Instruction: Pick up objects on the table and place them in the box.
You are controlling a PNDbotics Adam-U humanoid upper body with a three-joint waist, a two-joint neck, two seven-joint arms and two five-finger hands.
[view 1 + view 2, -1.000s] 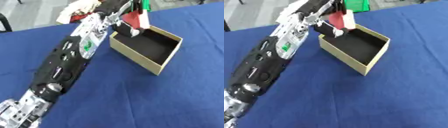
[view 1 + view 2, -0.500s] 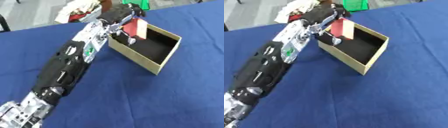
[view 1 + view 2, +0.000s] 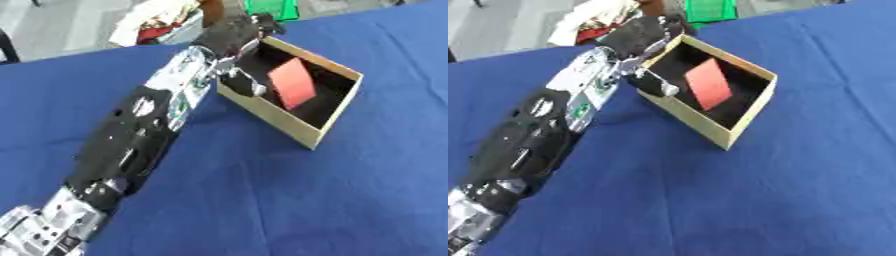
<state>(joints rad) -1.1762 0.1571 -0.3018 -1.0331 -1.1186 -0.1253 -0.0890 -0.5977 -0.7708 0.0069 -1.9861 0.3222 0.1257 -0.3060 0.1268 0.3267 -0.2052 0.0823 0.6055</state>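
One red card now lies tilted inside the box (it was pinched a moment ago); left hand at the box's near-left rim, fingers released and relaxed. Placement looks done.

A table covered in a deep blue cloth carries an oblong tan cardboard box with a black lining. The box sits toward the table's far edge, set askew, with blue cloth on every side of it.
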